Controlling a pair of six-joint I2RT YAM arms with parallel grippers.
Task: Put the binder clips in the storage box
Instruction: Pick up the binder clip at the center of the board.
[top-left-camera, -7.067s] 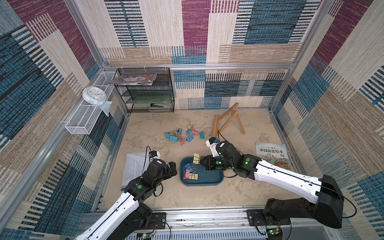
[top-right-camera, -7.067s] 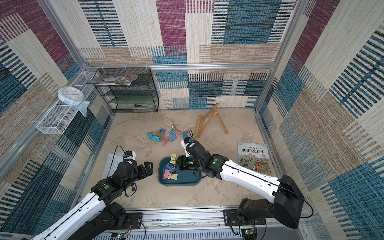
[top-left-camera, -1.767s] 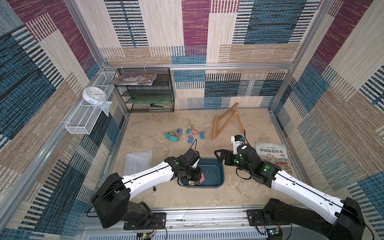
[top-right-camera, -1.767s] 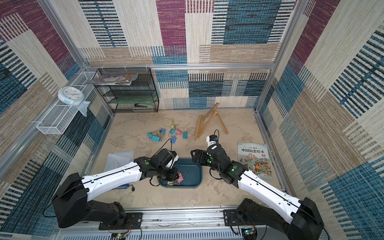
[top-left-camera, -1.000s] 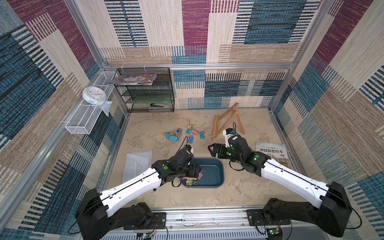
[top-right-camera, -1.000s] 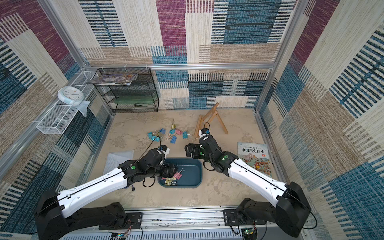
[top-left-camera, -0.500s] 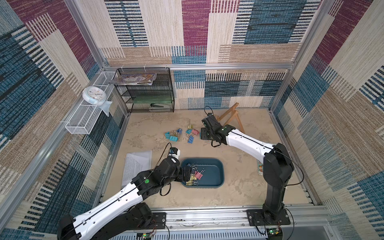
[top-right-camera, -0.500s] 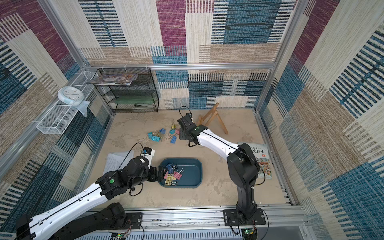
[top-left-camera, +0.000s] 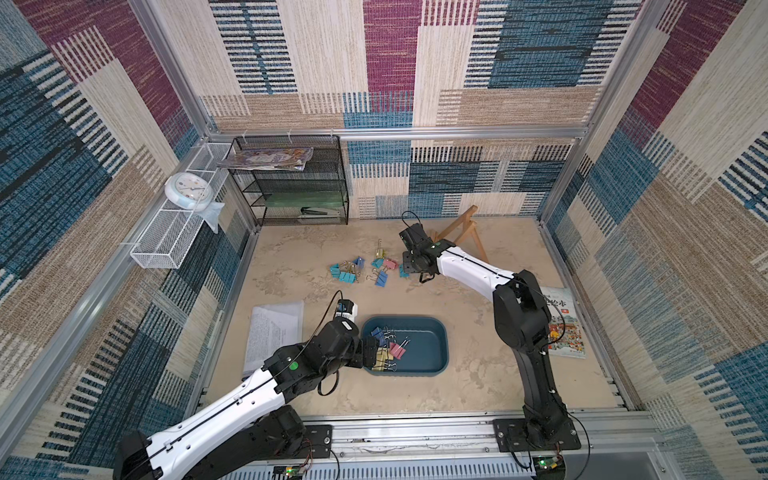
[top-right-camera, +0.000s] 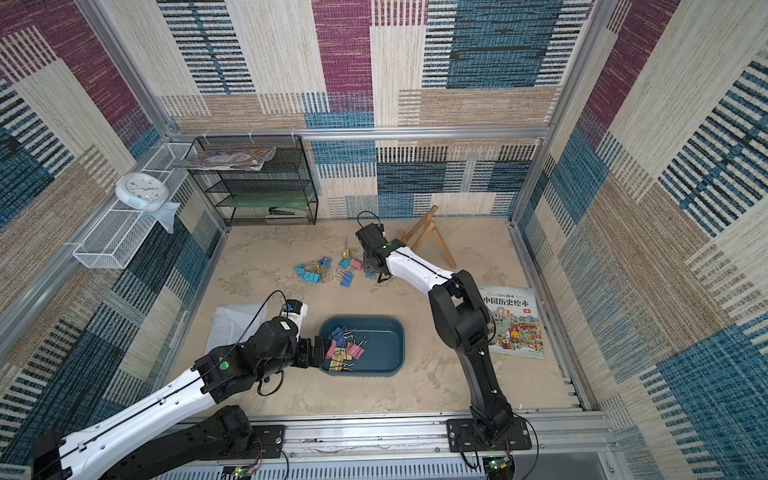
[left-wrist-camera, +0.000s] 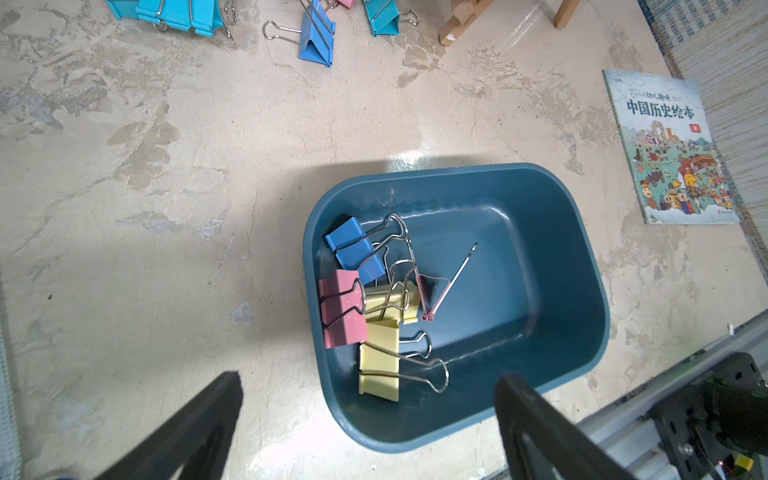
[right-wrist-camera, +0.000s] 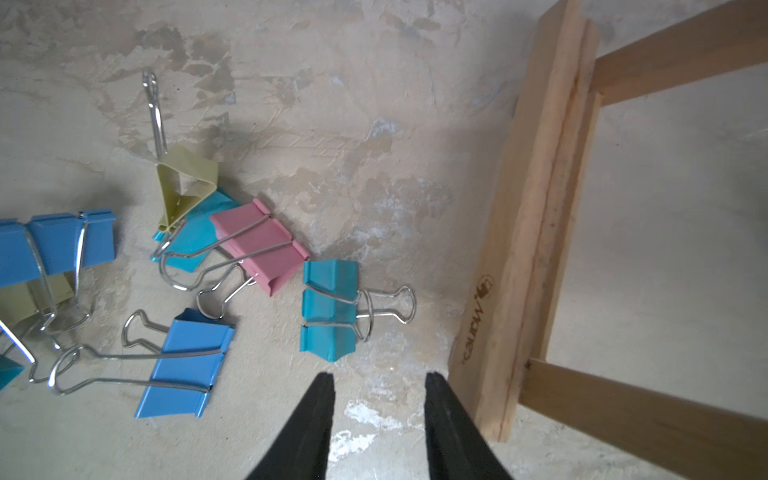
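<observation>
The whole layout is given only in the top views. There the shallow dark teal-blue plastic storage box (top-left-camera: 428, 353) is set on the beige table (top-left-camera: 478, 382), at 6 o'clock of a scatter of loose pastel binder clips (top-left-camera: 365, 270). An illustrated picture book (top-left-camera: 563, 324) is found at the box's 3 o'clock and a printed paper sheet (top-left-camera: 274, 332) at its 9 o'clock. The box's contents are made out clearly only in the left wrist view, where five clips with wire handles are counted: a blue clip (left-wrist-camera: 355, 249), a flat pink clip (left-wrist-camera: 343, 309), two yellow clips (left-wrist-camera: 378, 361) and a second pink one stood on edge. In both top views these are seen bunched at the box's 9 o'clock end. The left gripper (left-wrist-camera: 368, 377) is spread wide over that end, and nothing is held. The right gripper (right-wrist-camera: 380, 376) is placed at the 3 o'clock end of the scatter, and its jaws are masked by the wrist from above. In the right wrist view they are shown drawn partly together with bare table between them. Their tips are still moving, just short of a teal clip (right-wrist-camera: 330, 309), and a light wooden easel frame (right-wrist-camera: 536, 249) is just beside them.
</observation>
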